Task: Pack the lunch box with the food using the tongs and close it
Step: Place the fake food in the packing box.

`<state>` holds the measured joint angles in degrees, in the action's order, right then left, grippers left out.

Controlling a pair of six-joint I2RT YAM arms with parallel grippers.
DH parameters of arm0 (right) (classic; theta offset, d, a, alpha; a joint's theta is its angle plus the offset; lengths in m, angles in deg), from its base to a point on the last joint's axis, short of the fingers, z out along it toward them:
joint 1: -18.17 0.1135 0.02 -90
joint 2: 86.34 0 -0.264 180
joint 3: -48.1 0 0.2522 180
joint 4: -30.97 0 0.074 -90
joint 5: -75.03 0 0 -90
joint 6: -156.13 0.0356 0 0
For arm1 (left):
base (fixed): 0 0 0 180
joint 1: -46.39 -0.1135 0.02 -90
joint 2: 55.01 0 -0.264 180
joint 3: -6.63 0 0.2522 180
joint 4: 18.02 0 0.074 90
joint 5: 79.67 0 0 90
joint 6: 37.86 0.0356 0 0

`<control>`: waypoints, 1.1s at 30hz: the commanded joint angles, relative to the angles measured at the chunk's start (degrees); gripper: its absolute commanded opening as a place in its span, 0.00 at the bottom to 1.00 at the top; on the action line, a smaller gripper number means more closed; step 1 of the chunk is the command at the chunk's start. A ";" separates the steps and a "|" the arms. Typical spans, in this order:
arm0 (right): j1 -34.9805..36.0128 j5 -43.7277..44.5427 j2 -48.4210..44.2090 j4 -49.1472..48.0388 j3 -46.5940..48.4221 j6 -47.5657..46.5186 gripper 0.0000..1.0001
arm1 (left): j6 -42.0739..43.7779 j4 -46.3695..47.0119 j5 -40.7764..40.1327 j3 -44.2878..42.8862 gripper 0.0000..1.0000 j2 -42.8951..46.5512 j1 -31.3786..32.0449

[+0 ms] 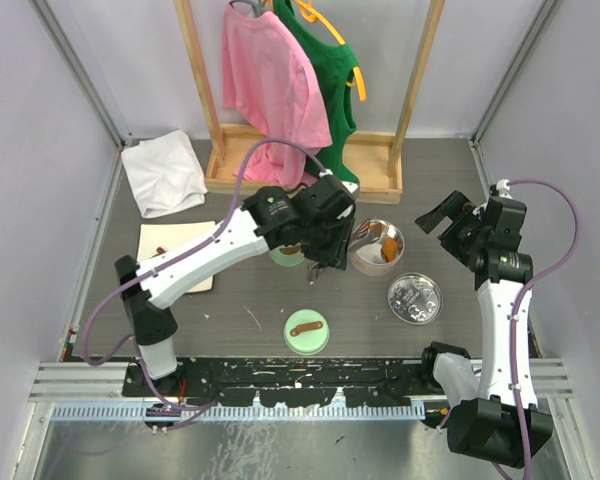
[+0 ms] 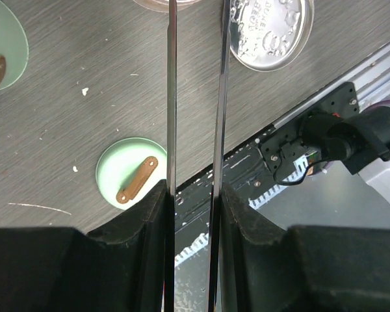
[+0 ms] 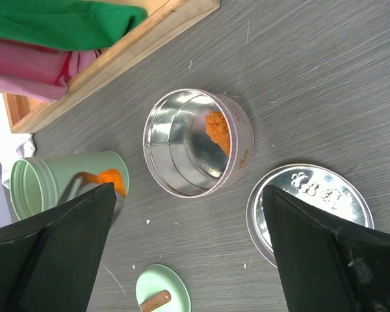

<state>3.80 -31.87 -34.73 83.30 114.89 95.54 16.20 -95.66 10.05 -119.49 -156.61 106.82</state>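
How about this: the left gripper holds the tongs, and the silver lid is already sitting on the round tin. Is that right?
Not quite. The silver lid is off: it lies on the table beside the open round tin, as the right wrist view shows. The left gripper does hold the tongs.

A pink shirt (image 1: pixel 270 85) and green shirt (image 1: pixel 332 75) hang on a wooden rack (image 1: pixel 380 165), white cloth (image 1: pixel 163 173) nearby.
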 commanded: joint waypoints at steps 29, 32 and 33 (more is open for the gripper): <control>-0.15 3.17 -1.54 0.81 3.92 -2.26 1.00 | 2.76 -6.04 -7.22 -21.10 0.22 -23.44 0.78; -0.13 3.13 -1.49 0.49 3.45 -2.00 1.00 | 2.29 -5.79 -6.05 -22.20 0.23 -24.90 0.59; -0.13 3.07 -1.44 0.39 3.34 -2.00 1.00 | 2.28 -5.66 -6.09 -22.39 0.23 -25.35 0.57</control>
<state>3.80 -28.57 -35.12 85.57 116.40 93.88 18.19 -102.37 4.00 -138.40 -181.13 107.49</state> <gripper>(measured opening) 0.998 0.315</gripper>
